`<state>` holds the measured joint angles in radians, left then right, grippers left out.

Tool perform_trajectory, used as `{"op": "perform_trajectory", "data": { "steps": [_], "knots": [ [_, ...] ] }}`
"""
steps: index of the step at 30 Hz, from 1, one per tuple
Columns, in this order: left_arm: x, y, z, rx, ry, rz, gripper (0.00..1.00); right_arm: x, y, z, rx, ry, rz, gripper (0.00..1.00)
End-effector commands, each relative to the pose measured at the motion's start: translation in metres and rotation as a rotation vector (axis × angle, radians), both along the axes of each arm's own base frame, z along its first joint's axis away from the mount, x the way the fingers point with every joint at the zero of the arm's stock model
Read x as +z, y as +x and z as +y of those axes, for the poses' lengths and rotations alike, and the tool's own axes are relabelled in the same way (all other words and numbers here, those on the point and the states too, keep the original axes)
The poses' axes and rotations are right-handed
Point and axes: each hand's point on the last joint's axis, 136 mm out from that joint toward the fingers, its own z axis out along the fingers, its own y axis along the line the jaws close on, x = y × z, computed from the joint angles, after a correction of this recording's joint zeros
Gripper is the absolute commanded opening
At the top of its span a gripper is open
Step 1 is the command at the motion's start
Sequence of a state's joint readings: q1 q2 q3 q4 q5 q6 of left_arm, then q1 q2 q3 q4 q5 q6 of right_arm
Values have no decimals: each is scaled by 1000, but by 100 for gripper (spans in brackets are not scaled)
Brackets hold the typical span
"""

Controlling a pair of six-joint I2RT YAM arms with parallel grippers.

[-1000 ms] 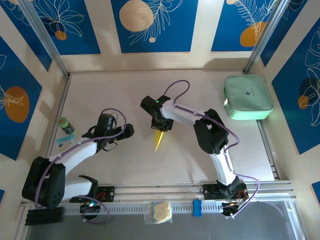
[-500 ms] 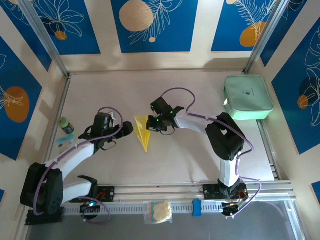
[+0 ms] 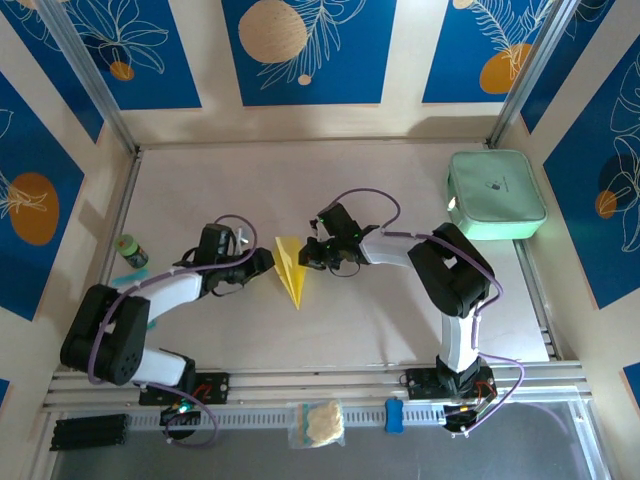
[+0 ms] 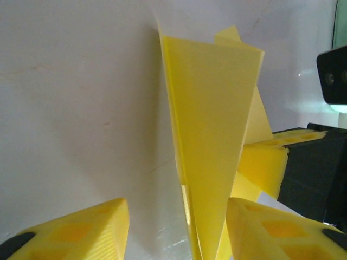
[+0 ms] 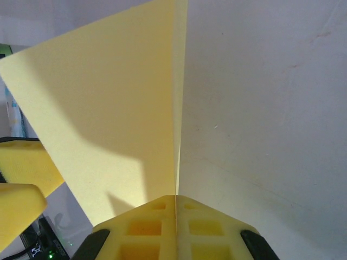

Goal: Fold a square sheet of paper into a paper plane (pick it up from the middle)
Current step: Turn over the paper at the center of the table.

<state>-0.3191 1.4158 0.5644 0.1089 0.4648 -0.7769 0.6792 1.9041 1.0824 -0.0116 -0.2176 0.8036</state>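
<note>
Two hands meet at the paper plane [image 3: 290, 270], which is held between them over the bench [image 3: 400, 320]. The right hand [image 3: 312, 252] is pressed together on the centre fold, and the wing stands out straight in front of its fingertips. The left hand [image 3: 268, 262] is spread, with one finger on each side of the plane's edge; its pads do not seem to touch the paper. I judge the plane very light, thin and soft, so it creases easily and can slip. The best place to take it is the folded ridge, where the layers are thickest, not a loose wing.
</note>
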Motion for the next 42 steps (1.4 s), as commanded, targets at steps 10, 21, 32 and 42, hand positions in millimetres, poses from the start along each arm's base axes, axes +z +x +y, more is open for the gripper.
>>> {"op": "perform_trajectory", "data": {
  "steps": [10,21,32,42],
  "knots": [
    [0,21,-25,-57,-81,10,29,-7,-3,0,15,17,31,0],
    [-7,30,-28,-48,-88,30,0,-5,-1,-6,15,34,32,17],
    [-8,29,-28,-45,-86,35,0,-10,3,-14,2,20,62,19],
    [-8,30,-28,-44,-85,37,0,-19,-3,-8,46,13,98,19]
  ]
}}
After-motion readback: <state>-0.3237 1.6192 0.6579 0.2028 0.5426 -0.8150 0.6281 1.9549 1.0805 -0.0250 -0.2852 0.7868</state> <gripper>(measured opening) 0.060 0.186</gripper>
